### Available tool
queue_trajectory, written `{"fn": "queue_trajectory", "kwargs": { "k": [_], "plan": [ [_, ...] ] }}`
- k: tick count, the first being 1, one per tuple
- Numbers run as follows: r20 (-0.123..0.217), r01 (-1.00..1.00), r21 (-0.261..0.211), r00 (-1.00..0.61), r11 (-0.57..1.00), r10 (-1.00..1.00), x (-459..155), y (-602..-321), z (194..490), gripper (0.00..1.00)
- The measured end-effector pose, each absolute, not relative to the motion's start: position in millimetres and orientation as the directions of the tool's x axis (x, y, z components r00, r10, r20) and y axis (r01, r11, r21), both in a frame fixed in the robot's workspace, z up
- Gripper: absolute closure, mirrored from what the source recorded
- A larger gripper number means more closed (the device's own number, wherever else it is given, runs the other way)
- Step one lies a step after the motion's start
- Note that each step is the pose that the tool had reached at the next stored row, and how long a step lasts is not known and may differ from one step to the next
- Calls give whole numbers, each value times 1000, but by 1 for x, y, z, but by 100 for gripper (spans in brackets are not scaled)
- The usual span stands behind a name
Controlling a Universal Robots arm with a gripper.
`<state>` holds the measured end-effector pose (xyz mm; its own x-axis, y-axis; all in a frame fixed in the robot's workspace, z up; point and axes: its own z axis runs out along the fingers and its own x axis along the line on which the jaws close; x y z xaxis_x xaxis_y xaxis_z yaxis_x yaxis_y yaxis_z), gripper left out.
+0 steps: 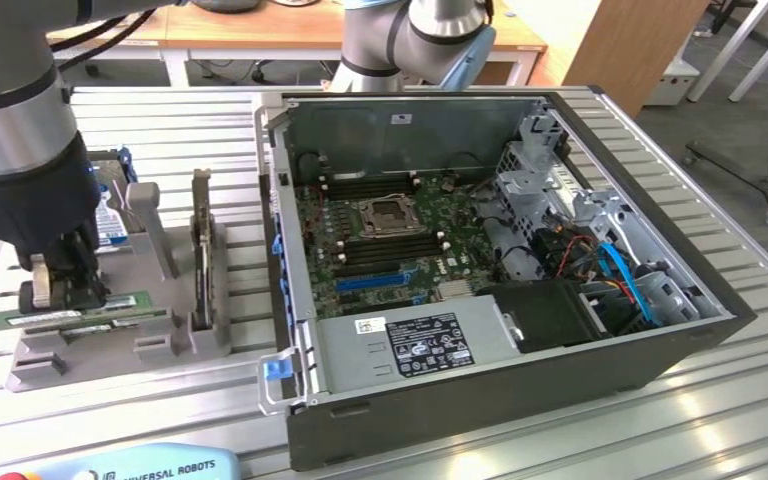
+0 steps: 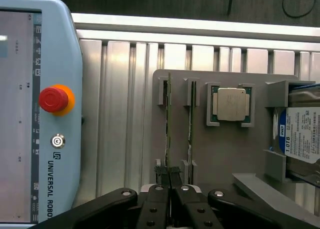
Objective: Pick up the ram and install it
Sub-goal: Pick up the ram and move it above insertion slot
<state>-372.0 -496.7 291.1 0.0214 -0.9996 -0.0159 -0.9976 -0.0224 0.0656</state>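
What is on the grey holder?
The ram, pinched by the gripper, a second stick, a silver processor chip and a hard drive. The holder hides the sticks' lower edges.

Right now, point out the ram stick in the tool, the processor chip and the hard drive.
ram stick point(image 2: 169, 120), wrist view, thin edge
processor chip point(image 2: 231, 104), wrist view, silver lid
hard drive point(image 2: 302, 135), wrist view, white label

We see bright, even light, with white glare streaking the aluminium table point(image 1: 731, 400) slats and soft shadow pooling inside the computer case point(image 1: 424, 130).
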Motion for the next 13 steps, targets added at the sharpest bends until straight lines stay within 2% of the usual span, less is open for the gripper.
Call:
{"fn": "queue_trajectory", "kwargs": {
  "k": [13],
  "plan": [
    [-16, -998, 66, 21, -22, -1000, -370, -497, 323, 89]
  ]
}}
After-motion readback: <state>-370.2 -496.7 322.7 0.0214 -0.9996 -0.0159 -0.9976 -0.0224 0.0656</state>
